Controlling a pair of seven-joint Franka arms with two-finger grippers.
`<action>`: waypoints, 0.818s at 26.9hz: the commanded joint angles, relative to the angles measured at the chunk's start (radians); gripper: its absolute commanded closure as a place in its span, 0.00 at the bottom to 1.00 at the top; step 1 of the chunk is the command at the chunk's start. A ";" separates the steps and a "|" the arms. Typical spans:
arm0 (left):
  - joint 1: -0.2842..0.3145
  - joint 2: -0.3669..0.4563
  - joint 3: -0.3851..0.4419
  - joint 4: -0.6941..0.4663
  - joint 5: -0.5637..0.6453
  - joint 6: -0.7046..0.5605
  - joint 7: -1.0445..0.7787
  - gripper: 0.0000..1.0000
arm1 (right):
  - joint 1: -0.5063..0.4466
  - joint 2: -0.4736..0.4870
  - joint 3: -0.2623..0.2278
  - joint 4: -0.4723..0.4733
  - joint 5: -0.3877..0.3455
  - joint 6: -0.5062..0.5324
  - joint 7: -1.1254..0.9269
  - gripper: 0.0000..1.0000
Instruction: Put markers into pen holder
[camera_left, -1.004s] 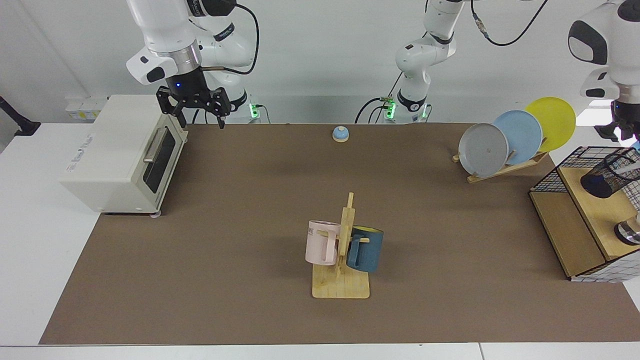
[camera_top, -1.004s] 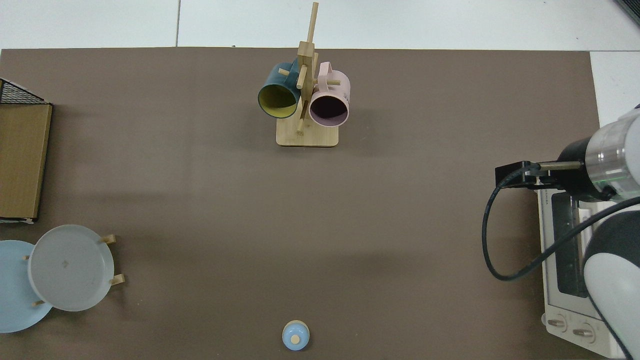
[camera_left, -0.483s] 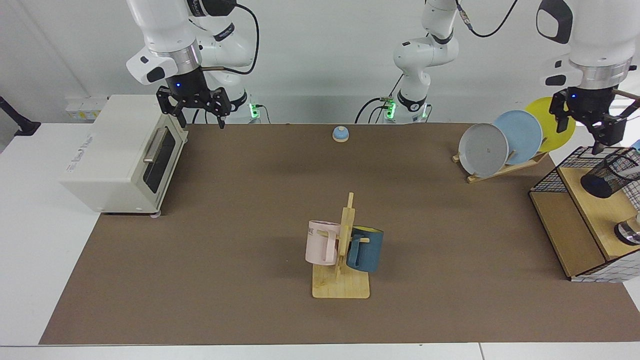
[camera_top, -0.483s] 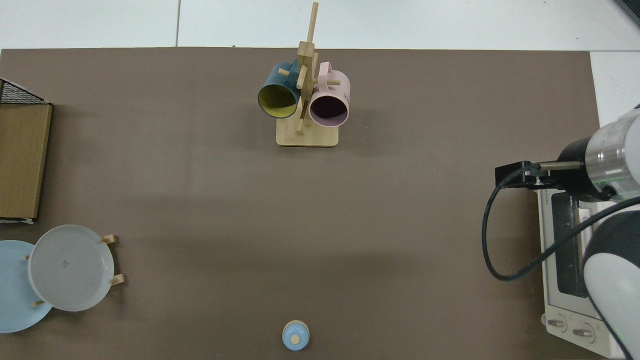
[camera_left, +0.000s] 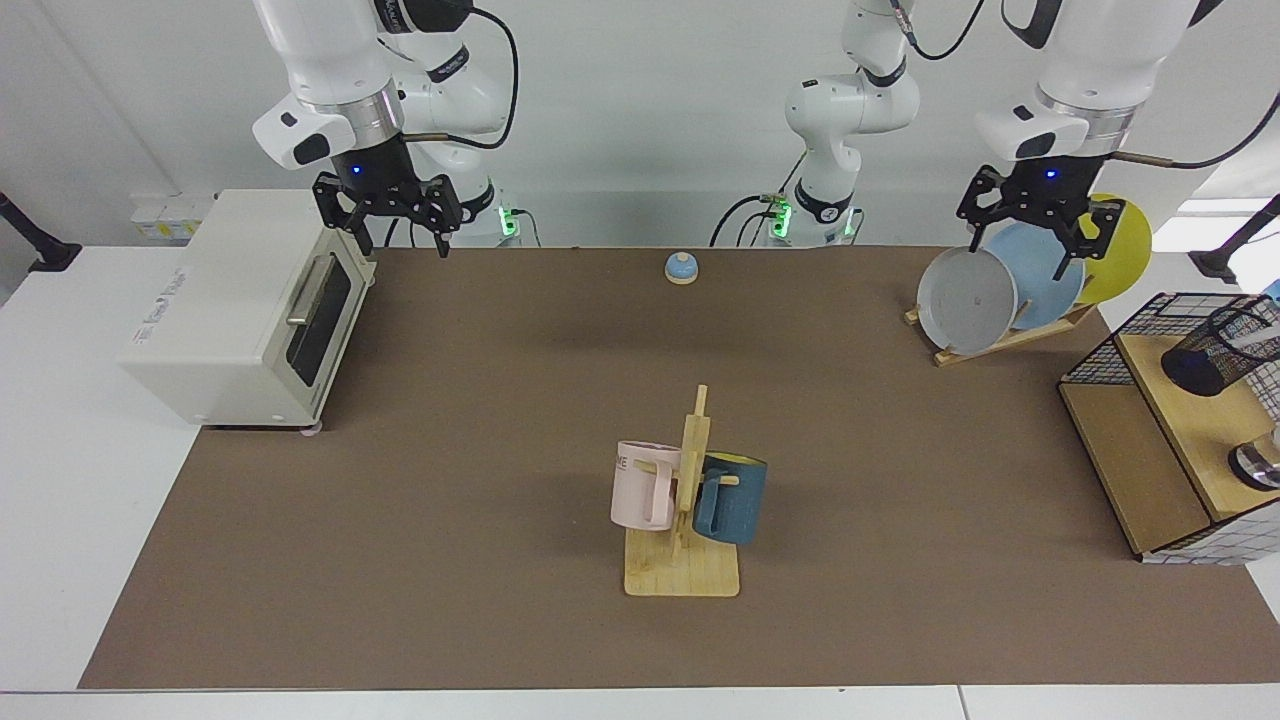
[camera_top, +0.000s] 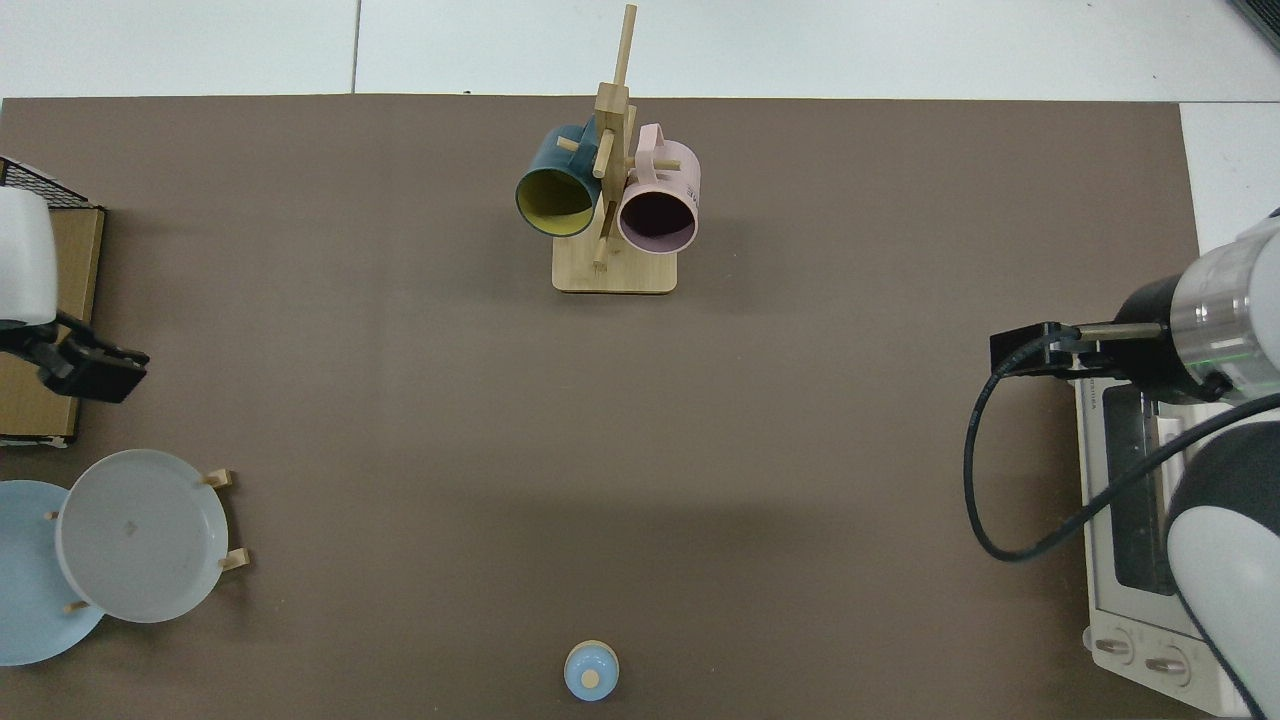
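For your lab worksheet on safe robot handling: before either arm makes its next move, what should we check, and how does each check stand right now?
1. Slim white marker with blue cap in the black wire-mesh pen holder: ok, it appears to lean inside.
2. Pen holder seated on the wooden floor of the wire-grid basket: ok.
3. Left pincer open and empty: ok.
4. Left pincer clear of the grey round plate: ok, the top view shows them apart.
5. Right pincer waiting, open, beside the cream toaster oven: ok.
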 joint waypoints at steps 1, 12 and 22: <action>-0.010 -0.045 -0.010 -0.039 -0.072 -0.046 -0.159 0.00 | -0.017 -0.008 0.011 -0.015 0.020 0.023 0.012 0.00; -0.033 -0.051 -0.018 -0.045 -0.140 -0.057 -0.398 0.00 | -0.017 -0.008 0.011 -0.013 0.020 0.023 0.012 0.00; -0.090 0.016 0.054 0.074 -0.155 -0.133 -0.406 0.00 | -0.017 -0.008 0.011 -0.015 0.020 0.023 0.012 0.00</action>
